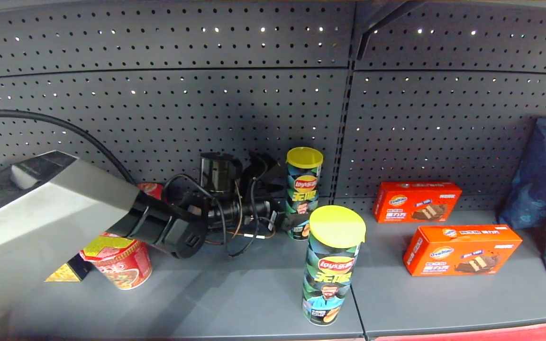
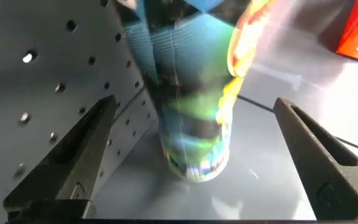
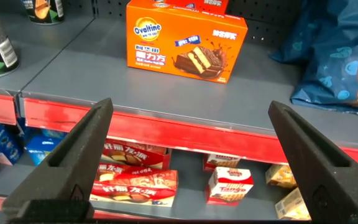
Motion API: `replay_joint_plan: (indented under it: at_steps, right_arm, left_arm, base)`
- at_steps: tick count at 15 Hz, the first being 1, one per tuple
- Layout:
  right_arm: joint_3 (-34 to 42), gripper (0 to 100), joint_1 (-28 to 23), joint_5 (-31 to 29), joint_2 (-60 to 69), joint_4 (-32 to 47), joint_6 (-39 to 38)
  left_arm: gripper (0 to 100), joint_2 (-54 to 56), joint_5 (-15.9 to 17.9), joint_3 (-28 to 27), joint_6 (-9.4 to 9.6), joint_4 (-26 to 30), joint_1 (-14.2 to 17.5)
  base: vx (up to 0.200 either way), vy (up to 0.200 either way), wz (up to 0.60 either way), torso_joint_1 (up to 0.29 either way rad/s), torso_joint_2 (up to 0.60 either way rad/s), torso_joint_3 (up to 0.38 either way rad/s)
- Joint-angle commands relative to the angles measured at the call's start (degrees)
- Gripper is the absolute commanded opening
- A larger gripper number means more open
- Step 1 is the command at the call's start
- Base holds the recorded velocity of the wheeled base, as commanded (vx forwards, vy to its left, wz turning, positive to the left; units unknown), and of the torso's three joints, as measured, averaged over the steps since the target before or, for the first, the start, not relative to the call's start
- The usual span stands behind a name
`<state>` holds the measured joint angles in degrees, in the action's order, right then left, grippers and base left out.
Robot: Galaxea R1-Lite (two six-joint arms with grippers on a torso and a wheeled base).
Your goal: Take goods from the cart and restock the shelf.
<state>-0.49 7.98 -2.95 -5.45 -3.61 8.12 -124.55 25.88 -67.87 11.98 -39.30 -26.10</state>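
Rear chip can (image 1: 304, 189): stands upright at centre of the head view, close to the pegboard back wall (image 1: 206, 118), on the grey shelf (image 1: 254, 303). A second chip can (image 1: 332, 265) stands lower centre, nearer the shelf's front edge, apart from the first.

Left gripper (image 2: 194, 104): spread wide, one finger either side of the rear can's lower body, gaps showing on both sides. Not clamped.

Right gripper (image 3: 190, 107): spread and holding nothing, out in front of the shelf edge, facing an orange box (image 3: 185, 40).

Handling, judged: a thin card tube, likely light. The wall is stiff enough for a modest squeeze but would dent under a hard one. The printed skin looks smooth, so it may slip. Tall and narrow, so a sideways nudge would tip it. Best hold is across the round body near mid-height, below the yellow lid (image 1: 304, 157), which could pop off.

Nearby: noodle cup (image 1: 119, 260) at lower left, blue bags (image 1: 545, 189) at far right.
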Motion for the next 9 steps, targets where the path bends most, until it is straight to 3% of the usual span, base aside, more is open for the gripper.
replay_joint_plan:
  at_steps: [1, 3, 4, 6, 8, 9]
  right_arm:
    - [0.0, 100, 0.0, 0.0, -0.1, 0.0, -0.9]
    - [0.0, 100, 0.0, 0.0, -0.1, 0.0, -1.1]
    - [0.0, 100, 0.0, 0.9, -0.1, 0.0, -0.6]
    - [-0.2, 100, 0.0, 1.3, -0.1, -0.1, -1.2]
    - [-7.2, 100, 0.6, 2.6, -5.6, 1.4, -1.2]
    - [-15.9, 100, 1.5, 7.6, -15.7, 3.7, -1.4]
  left_arm:
    - [100, 7.1, -1.4, 6.6, 1.11, -0.2, 1.1]
    - [100, 10.4, -2.4, 9.8, 1.64, -0.2, 2.4]
    - [100, 18.5, -4.5, 17.2, 1.55, -0.2, 3.8]
    - [100, 28.2, -8.3, 26.2, 0.94, -1.9, 4.4]
    - [100, 34.8, -10.9, 32.7, -0.03, -3.8, 4.3]
    - [100, 40.2, -12.5, 39.2, -1.26, -4.2, 4.1]
  base:
    - [0.0, 0.0, 0.0, 0.0, 0.0, 0.0]
    - [0.0, 0.0, 0.0, 0.0, 0.0, 0.0]
    - [0.0, 0.0, 0.0, 0.0, 0.0, 0.0]
    - [0.0, 0.0, 0.0, 0.0, 0.0, 0.0]
    - [0.0, 0.0, 0.0, 0.0, 0.0, 0.0]
    - [0.0, 0.0, 0.0, 0.0, 0.0, 0.0]
